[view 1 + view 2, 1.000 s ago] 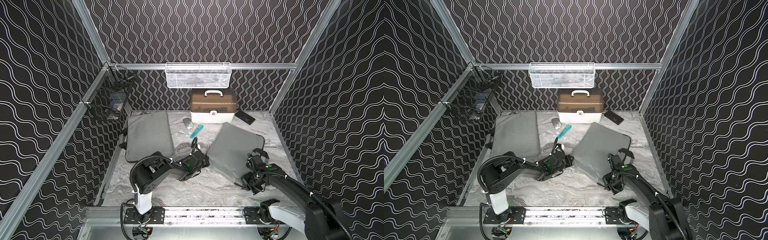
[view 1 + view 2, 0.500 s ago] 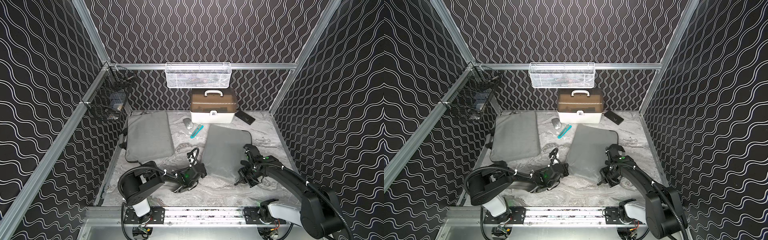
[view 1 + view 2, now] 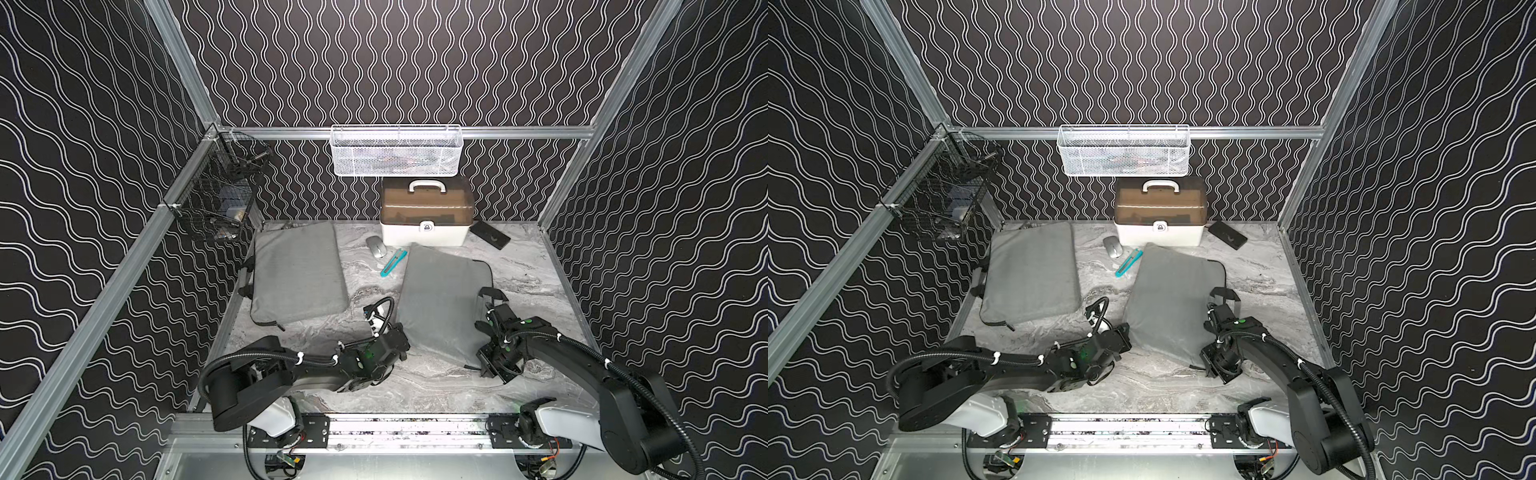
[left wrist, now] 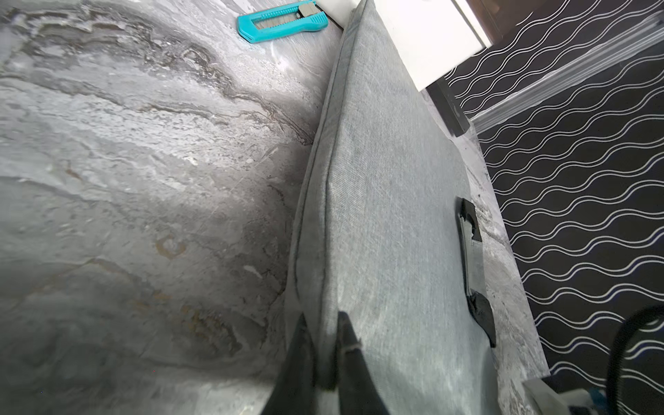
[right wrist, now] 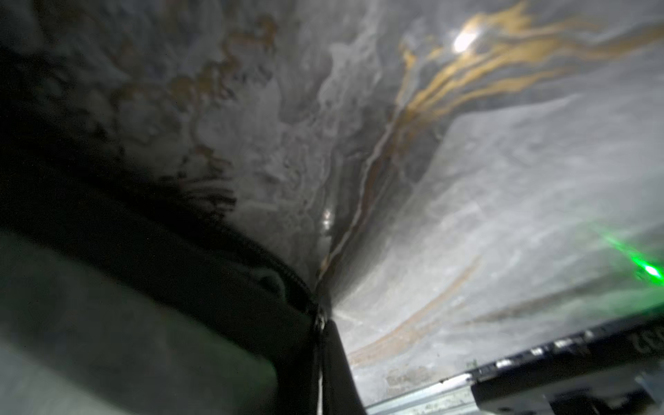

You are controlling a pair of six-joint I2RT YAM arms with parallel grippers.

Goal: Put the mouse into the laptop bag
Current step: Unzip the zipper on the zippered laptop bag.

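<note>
The grey laptop bag lies right of the table's middle, its far edge close to the white box. My left gripper is shut on the seam at the bag's near left corner. At the near right corner my right gripper is shut on the bag's edge, where the zipper ends. The silver mouse sits on the table at the back, left of the box and apart from both grippers.
A teal utility knife lies between mouse and bag. A second grey bag lies flat at the left. The white box with a brown lid, a black flat case, and wire baskets stand or hang at the back.
The right gripper kept its hold while the bag swung: its far end turned left toward the knife and the box. The left gripper has risen higher over the table.
</note>
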